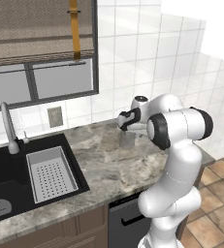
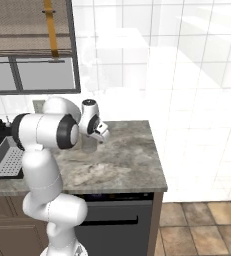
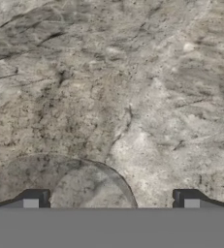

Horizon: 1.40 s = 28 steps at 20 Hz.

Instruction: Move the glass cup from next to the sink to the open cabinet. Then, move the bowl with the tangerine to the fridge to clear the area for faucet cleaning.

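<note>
On the front edge: we see a dark dishwasher (image 2: 112, 220) set under the granite counter (image 1: 108, 164), beside wooden cabinet fronts.
Our arm: it rises at the counter's front edge and folds over the stone, the wrist bent downward.
Gripper (image 3: 111, 201): we look straight down along it at the stone; the two dark fingertips (image 3: 33, 199) stand well apart, jaws spread and pinching nothing.
Glass cup (image 1: 128, 140): it stands upright on the counter just under our hand, between the sink's right edge and the counter's right end, nearer the back edge. In the hand view its round rim (image 3: 84, 181) arcs between the fingertips, closer to the one on that view's left; we cannot tell whether either finger touches it.
Sink (image 1: 16, 179): a black basin sunk into the counter's left part, well apart from the cup, with a perforated grey tray (image 1: 50, 174) in its right side.
Faucet (image 1: 8, 128): it stands at the sink's back edge.
Back wall: white tiles, an outlet plate (image 1: 55, 116), and a window (image 1: 36, 82) with a woven blind (image 1: 36, 29) above the sink.
</note>
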Motion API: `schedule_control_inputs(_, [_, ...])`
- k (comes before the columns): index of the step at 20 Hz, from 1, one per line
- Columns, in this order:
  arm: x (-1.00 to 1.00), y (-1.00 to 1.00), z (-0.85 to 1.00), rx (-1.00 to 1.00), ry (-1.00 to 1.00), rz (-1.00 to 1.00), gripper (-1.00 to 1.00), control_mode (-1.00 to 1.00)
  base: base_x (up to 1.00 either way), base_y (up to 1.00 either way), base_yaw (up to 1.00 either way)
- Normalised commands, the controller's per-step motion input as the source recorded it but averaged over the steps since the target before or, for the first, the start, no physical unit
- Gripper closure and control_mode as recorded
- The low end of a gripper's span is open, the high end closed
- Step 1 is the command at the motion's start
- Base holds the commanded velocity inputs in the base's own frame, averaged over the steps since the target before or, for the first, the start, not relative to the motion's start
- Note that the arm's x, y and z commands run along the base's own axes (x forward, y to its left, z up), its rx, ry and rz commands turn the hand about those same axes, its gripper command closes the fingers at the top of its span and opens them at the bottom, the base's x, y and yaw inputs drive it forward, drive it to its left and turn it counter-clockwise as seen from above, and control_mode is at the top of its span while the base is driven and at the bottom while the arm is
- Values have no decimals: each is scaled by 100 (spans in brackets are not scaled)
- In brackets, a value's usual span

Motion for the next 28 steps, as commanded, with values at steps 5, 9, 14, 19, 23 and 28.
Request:
schedule_control_inputs(5, [0,0,-31,0,0,0,-100,-100,0,0,0])
schedule_control_inputs(9, [-5,0,-8,0,-2,0,-100,-100,0,0,0])
schedule_control_inputs(14, [-25,0,6,0,-12,0,-100,-100,0,0,0])
schedule_control_inputs(19, [-6,0,0,0,-3,0,-100,-100,0,0,0])
schedule_control_inputs(23, [0,0,-11,0,0,0,-100,-100,0,0,0])
schedule_control_inputs(28, [18,8,-30,-1,0,0,-100,-100,0,0,0])
